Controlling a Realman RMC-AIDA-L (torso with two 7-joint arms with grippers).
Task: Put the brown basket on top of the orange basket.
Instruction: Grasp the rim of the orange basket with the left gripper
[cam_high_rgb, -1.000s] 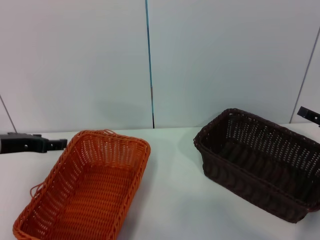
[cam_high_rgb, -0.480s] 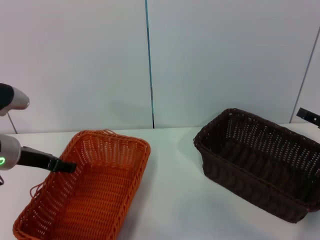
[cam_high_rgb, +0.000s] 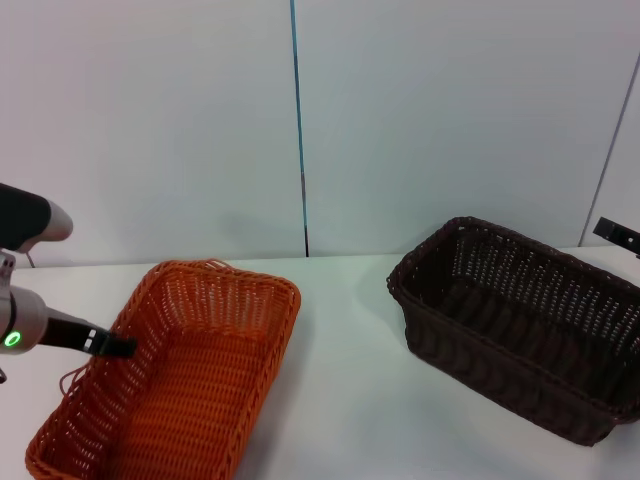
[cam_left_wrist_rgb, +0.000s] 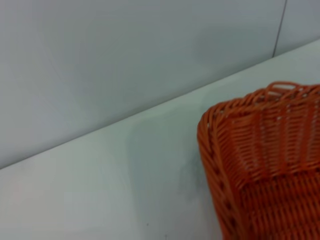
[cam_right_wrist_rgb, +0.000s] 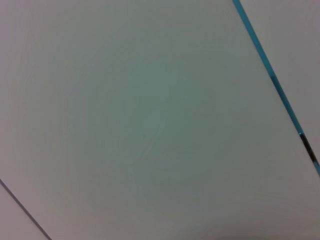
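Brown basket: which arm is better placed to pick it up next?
Probably the right. The brown basket sits on the robot's right, near the right gripper at that edge; the left gripper is over the orange basket's left rim.

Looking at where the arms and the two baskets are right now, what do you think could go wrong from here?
1. The left gripper is at the left rim of the orange basket, which has loose strand loops on that side; it could snag one or nudge the basket.
2. The brown basket sits apart at the table's right side, running out of the head view; it looks about as big as the orange one, so it may perch crookedly.
3. The right gripper barely shows beyond it.
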